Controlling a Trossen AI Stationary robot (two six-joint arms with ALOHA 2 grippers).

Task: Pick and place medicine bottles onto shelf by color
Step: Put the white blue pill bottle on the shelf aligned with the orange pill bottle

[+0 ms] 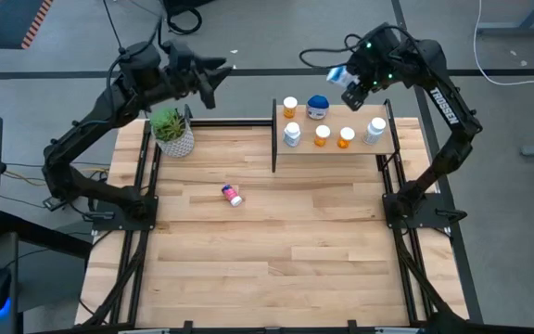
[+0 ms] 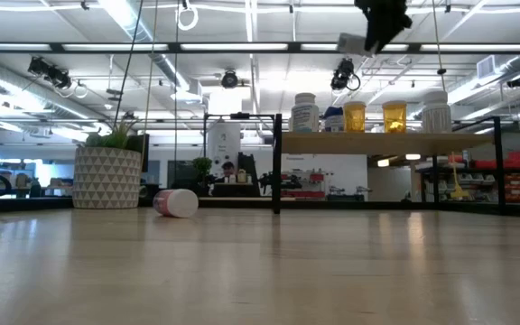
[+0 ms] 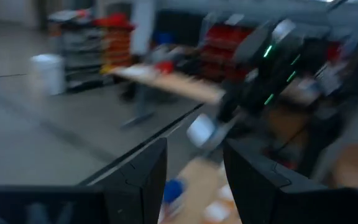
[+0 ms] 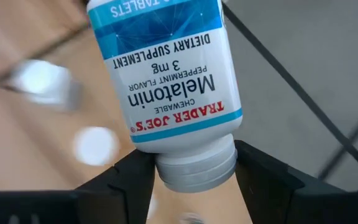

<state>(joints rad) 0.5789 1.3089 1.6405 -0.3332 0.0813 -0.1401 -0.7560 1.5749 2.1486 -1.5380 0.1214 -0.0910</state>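
High view: the right claw (image 1: 352, 85) hangs above the shelf's (image 1: 336, 148) back edge, gripping a white-and-blue melatonin bottle (image 1: 339, 75); I'd lower it upright beside the blue bottle (image 1: 318, 107).

Low view: the bottle (image 2: 351, 42) lies roughly level, high over the shelf (image 2: 368, 140).

Right wrist view: the claw (image 4: 196, 169) pinches the cap, the bottle's (image 4: 166, 74) long axis pointing away.

Left wrist view: the left claw (image 3: 194, 171) stands open and empty.

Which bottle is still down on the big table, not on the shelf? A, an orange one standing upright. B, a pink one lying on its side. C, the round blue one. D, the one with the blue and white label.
B: the pink bottle lies on its side on the tabletop, near the potted plant.
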